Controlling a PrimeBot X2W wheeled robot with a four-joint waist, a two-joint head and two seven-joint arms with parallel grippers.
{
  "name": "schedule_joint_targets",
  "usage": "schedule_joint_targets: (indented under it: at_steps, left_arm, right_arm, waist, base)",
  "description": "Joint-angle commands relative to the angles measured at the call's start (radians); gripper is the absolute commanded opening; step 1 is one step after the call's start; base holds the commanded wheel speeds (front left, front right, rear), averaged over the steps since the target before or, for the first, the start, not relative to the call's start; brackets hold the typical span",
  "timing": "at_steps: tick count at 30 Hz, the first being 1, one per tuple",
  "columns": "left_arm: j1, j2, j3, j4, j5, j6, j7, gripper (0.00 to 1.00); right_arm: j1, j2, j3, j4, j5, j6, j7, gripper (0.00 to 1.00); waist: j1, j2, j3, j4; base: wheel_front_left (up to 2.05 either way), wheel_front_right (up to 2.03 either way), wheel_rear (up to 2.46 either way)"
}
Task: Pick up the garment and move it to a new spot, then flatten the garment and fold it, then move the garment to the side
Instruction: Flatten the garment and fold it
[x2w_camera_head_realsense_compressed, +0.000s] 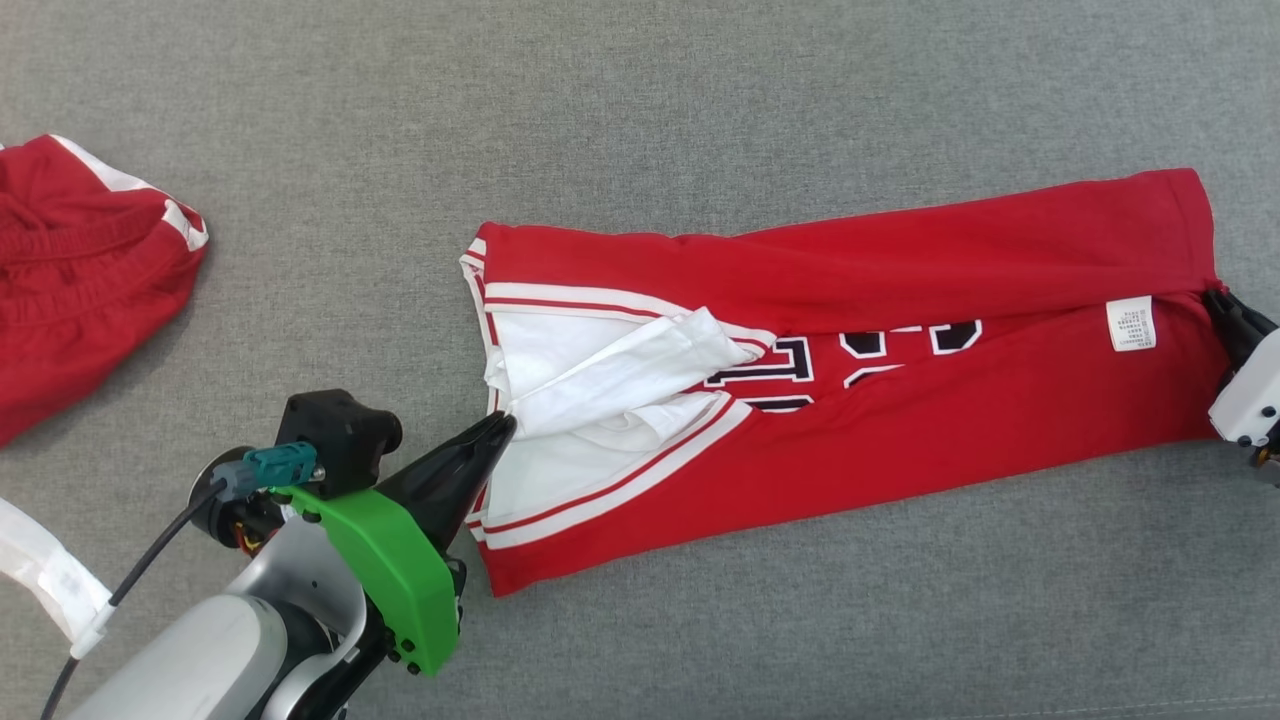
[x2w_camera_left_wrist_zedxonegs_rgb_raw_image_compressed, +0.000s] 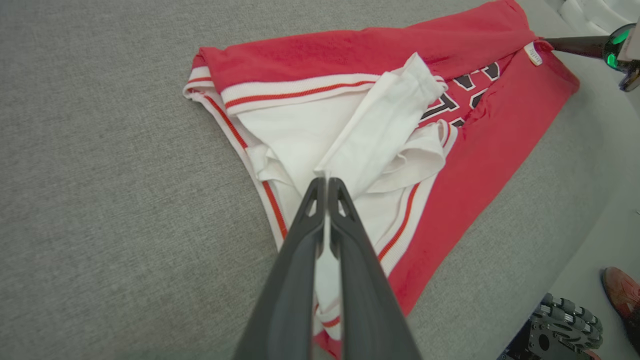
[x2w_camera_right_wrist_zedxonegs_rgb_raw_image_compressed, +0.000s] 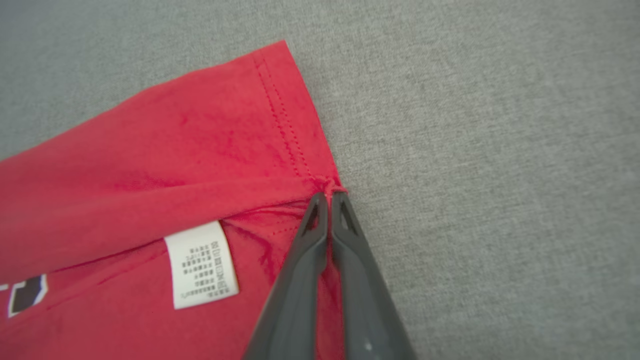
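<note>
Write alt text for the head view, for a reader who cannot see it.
A red garment with white trim lies folded lengthwise on a grey fabric surface, pinched at both ends: the left gripper is shut on its white part, the right gripper on its hem. A second red garment lies at the far left.

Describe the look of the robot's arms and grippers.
Left gripper: two long dark tapered fingers with triangular cut-outs near the tips, behind them a bright green cover, black block with teal connector and black cable, silvery-grey forearm. Right gripper: same dark fingers, white housing with dark screws.
</note>
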Motion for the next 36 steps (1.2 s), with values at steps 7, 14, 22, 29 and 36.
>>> schedule_joint_targets:
  at_steps: [7, 14, 22, 29, 36]
  left_arm:
    - [0.029, -0.033, 0.007, 0.044, 0.026, 0.021, -0.067, 1.0]
    - [0.103, -0.106, 0.052, 0.078, 0.062, 0.095, -0.266, 1.0]
    - [0.239, -0.215, 0.077, 0.186, 0.12, 0.187, -0.502, 1.0]
    - [0.335, -0.335, 0.173, 0.204, 0.315, 0.239, -0.537, 1.0]
    - [0.41, -0.425, 0.266, 0.17, 0.529, 0.2, -0.537, 1.0]
  right_arm:
    - [-0.008, -0.001, 0.026, 0.037, 0.015, -0.002, -0.056, 1.0]
    - [0.087, -0.008, 0.107, -0.082, 0.018, -0.002, -0.254, 1.0]
    - [0.215, 0.026, 0.188, -0.097, -0.053, -0.002, -0.568, 1.0]
    - [0.257, 0.084, 0.19, -0.015, -0.095, -0.002, -0.664, 1.0]
    - [0.276, 0.123, 0.161, 0.039, -0.095, -0.002, -0.677, 1.0]
  waist:
    - [0.0, 0.0, -0.035, -0.002]
    - [0.0, 0.0, -0.101, -0.016]
    - [0.0, 0.0, -0.189, -0.025]
    - [0.0, 0.0, -0.252, 0.004]
    - [0.0, 0.0, -0.29, 0.074]
  base:
    - [0.0, 0.0, 0.0]
    - [0.0, 0.0, 0.0]
    - [0.0, 0.0, 0.0]
    - [0.0, 0.0, 0.0]
    - [0.0, 0.0, 0.0]
